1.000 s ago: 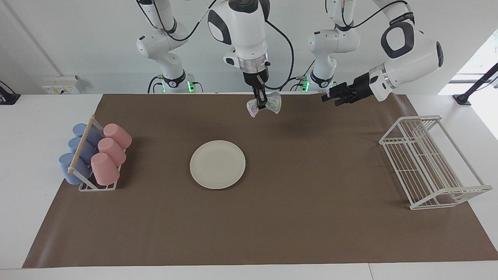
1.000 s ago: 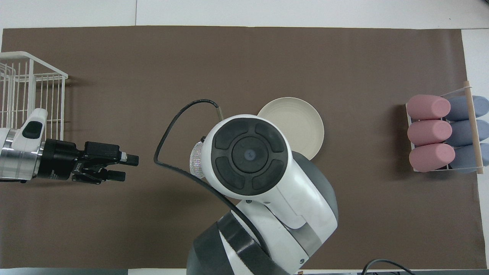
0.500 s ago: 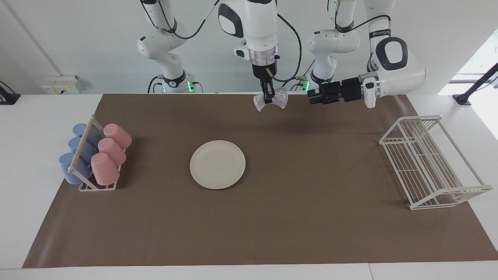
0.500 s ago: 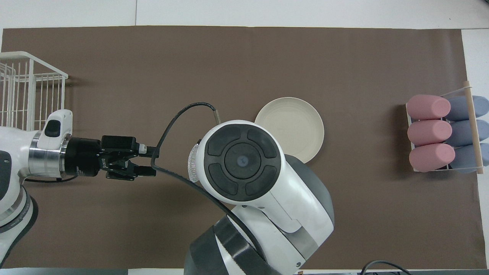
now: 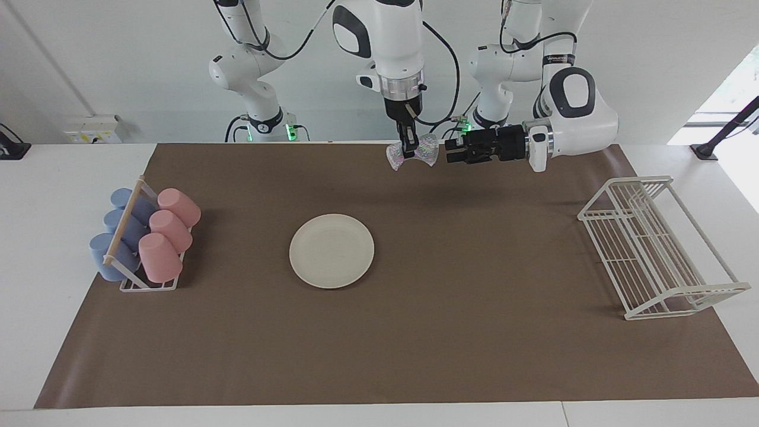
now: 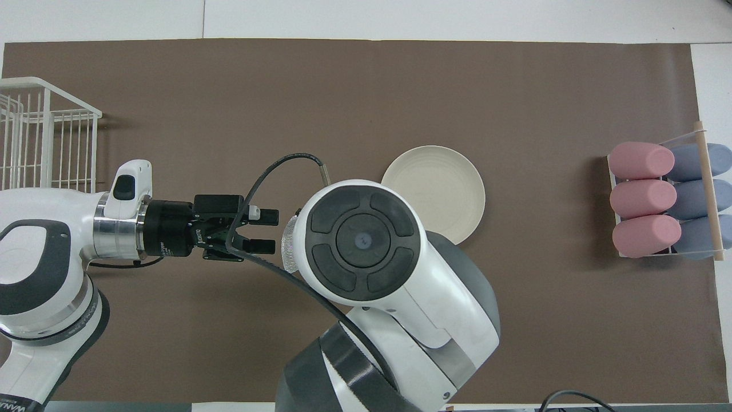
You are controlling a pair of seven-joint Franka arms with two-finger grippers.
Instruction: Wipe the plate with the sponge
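The plate (image 5: 331, 250) is round and cream-white and lies flat on the brown mat near the middle; in the overhead view (image 6: 443, 186) my right arm covers its near edge. My right gripper (image 5: 409, 153) points down, shut on the pinched waist of the silvery sponge (image 5: 425, 154), and holds it in the air over the mat's edge by the robots. In the overhead view only a sliver of the sponge (image 6: 289, 247) shows beside the arm. My left gripper (image 5: 450, 152) lies level, open and empty, its tips (image 6: 267, 230) just short of the sponge.
A cup rack with pink and blue cups (image 5: 145, 240) stands at the right arm's end of the table (image 6: 663, 200). A white wire rack (image 5: 658, 246) stands at the left arm's end (image 6: 40, 137).
My left gripper has moved sideways toward the sponge, now close beside it. My right gripper shifted a little toward the left arm, then held still.
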